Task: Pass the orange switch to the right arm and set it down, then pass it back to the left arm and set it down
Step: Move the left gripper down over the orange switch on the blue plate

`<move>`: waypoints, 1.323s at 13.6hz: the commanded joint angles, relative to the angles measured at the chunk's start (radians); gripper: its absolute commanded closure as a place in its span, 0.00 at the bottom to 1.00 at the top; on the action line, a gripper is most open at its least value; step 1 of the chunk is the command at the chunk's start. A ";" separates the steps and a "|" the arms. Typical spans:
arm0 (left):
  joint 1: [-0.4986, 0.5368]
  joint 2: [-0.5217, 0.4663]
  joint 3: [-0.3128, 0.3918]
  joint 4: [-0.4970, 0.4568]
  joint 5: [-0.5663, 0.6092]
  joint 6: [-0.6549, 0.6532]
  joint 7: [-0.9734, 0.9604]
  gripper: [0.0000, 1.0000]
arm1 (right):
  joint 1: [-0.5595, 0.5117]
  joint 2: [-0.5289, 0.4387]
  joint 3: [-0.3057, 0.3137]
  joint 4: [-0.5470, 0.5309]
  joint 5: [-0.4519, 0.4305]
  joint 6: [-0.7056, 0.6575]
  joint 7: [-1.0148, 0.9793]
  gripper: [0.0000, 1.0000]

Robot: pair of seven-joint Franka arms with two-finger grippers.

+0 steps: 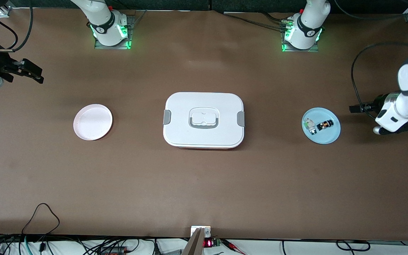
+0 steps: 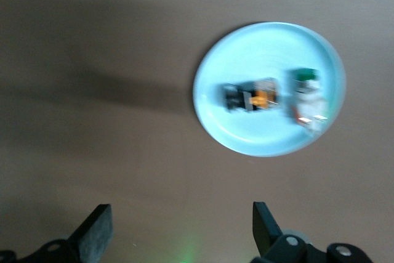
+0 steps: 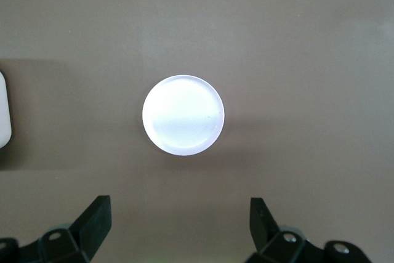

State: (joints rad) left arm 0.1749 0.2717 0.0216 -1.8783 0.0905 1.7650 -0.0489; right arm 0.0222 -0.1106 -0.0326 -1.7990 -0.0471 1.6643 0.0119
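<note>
Box [image 1: 204, 120]: mid-table, lid on. Orange switch [image 1: 324, 125]: on blue plate [image 1: 332, 136] toward left arm's end from box, beside white-and-green component [image 1: 309, 125]. Pink plate [image 1: 92, 122]: toward right arm's end from box. Left gripper [image 2: 181, 229]: above table near blue plate, fingers apart, nothing held. Right gripper [image 3: 178, 226]: above table near pink plate, fingers apart, nothing held.

- left wrist view is smeared, so the orange switch [image 2: 249, 97] and the white-and-green part [image 2: 308, 100] on the blue plate [image 2: 246, 137] are just blobs, no detail
- both wrist views cut their own fingers [image 2: 93, 232] off at the edge, only the 2 tips show
- box [image 3: 4, 110] is a sliver in the right wrist view
- front view crops both arms, and the switch [image 1: 324, 125] is too small to read
</note>
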 commanded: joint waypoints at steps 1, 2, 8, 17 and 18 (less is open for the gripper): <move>-0.002 0.020 -0.012 0.011 0.040 0.005 -0.008 0.00 | -0.001 -0.003 -0.001 0.006 0.012 -0.006 -0.010 0.00; -0.012 0.024 -0.014 0.011 0.040 -0.011 -0.015 0.00 | 0.002 -0.003 0.000 0.010 0.012 -0.006 -0.009 0.00; -0.015 0.144 -0.046 0.008 -0.080 0.108 -0.296 0.00 | 0.034 -0.001 0.000 0.009 0.004 -0.006 0.003 0.00; -0.015 0.251 -0.058 0.002 -0.126 0.249 -0.287 0.00 | 0.041 0.002 0.000 0.043 0.013 -0.008 0.002 0.00; -0.015 0.264 -0.060 0.002 -0.127 0.255 -0.286 0.00 | 0.039 0.006 0.000 0.043 0.013 -0.008 0.000 0.00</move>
State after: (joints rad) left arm 0.1605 0.5179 -0.0366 -1.8823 -0.0194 2.0051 -0.3344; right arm 0.0561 -0.1117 -0.0294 -1.7713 -0.0470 1.6668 0.0132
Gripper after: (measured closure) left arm 0.000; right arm 0.000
